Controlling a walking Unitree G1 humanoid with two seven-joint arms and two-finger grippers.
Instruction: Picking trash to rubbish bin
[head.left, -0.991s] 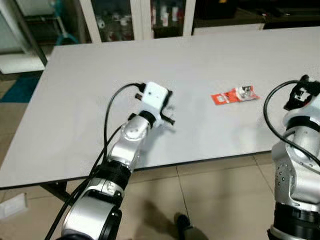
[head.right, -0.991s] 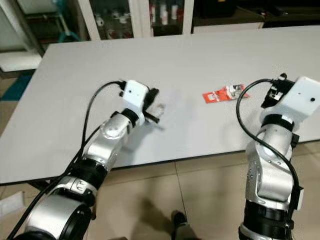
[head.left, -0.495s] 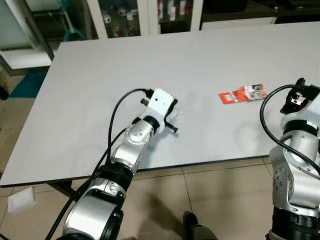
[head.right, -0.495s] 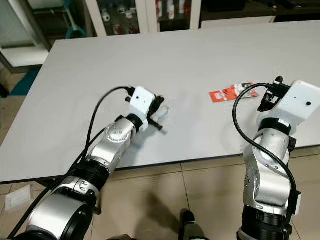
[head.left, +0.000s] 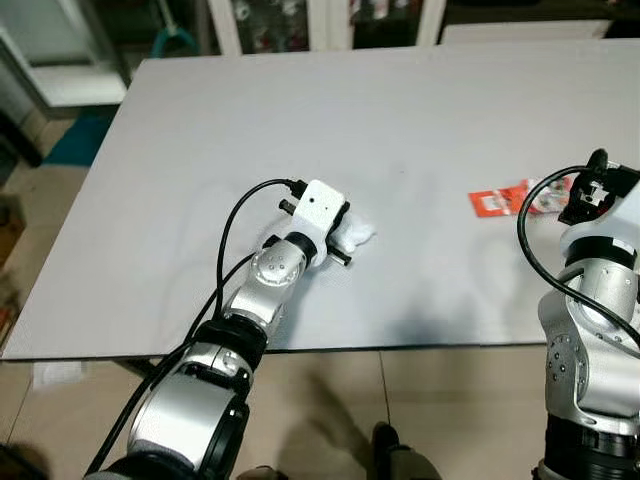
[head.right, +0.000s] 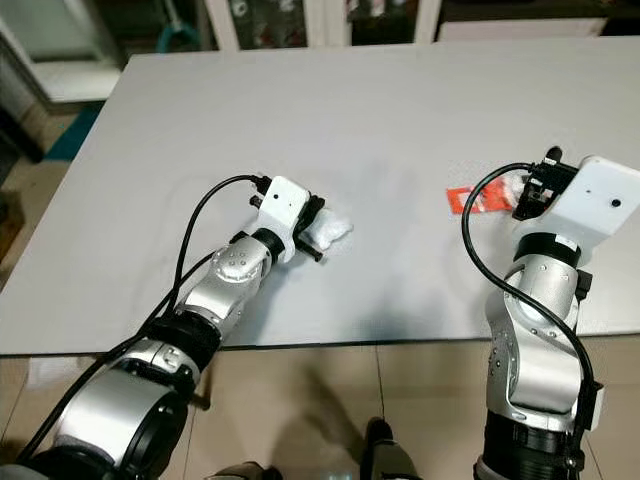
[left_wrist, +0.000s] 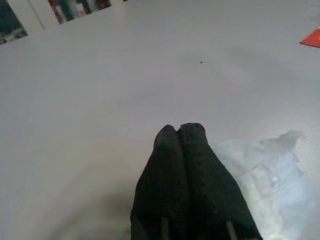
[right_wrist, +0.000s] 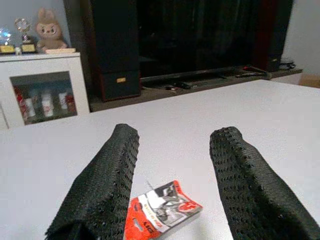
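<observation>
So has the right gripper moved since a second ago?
Yes. Judged against the red wrapper lying on the table, the right gripper has come closer to it, with its fingers open toward the wrapper.

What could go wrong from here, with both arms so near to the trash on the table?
The left pincer is shut beside the crumpled white wrapper, not clearly on it, so lifting may leave the wrapper behind. The open right pincer points at the flat red packet; its fingers might slide over it or push it along the table.
</observation>
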